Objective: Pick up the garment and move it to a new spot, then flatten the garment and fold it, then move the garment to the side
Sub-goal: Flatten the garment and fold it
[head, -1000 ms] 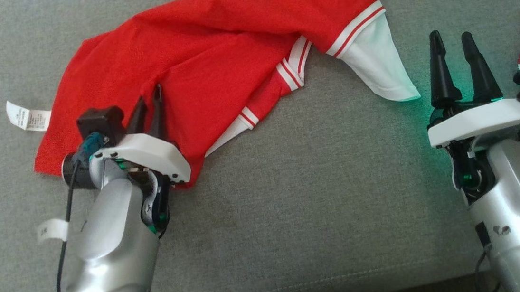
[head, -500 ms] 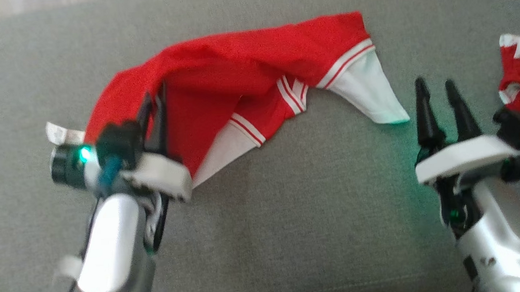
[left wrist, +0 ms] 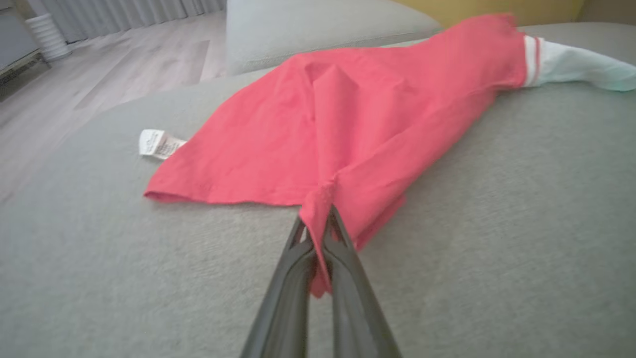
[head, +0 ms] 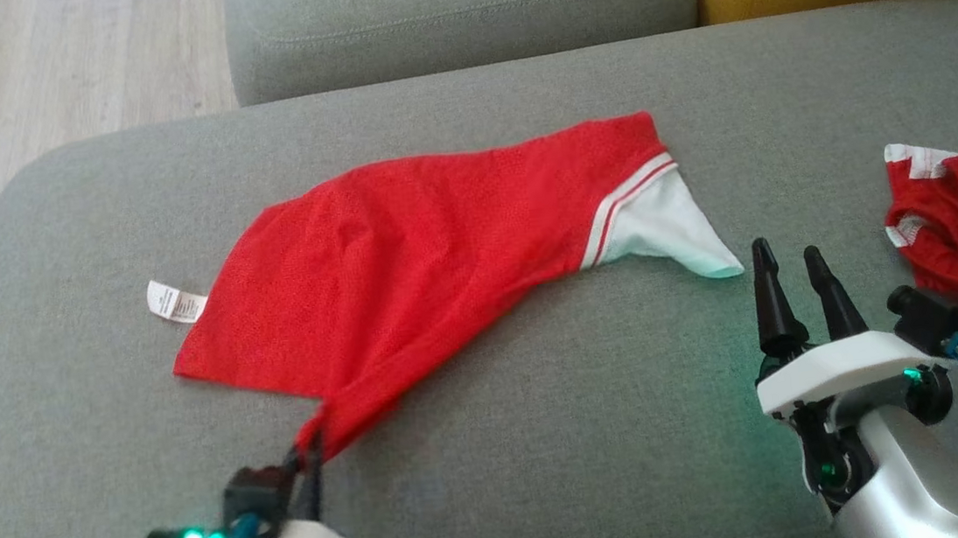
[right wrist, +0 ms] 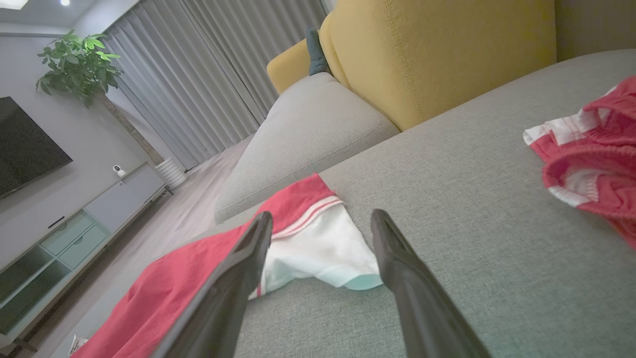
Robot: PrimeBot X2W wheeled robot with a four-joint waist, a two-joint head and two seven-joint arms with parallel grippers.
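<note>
Left gripper is pinched tight on a bunched corner (the hem, maybe) of the red shirt lying on the grey sofa seat — probably to tug it flat — while right gripper hovers spread and empty.

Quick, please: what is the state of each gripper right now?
Left gripper: closed, holding an edge of the garment.
Right gripper: open, holding nothing.
</note>
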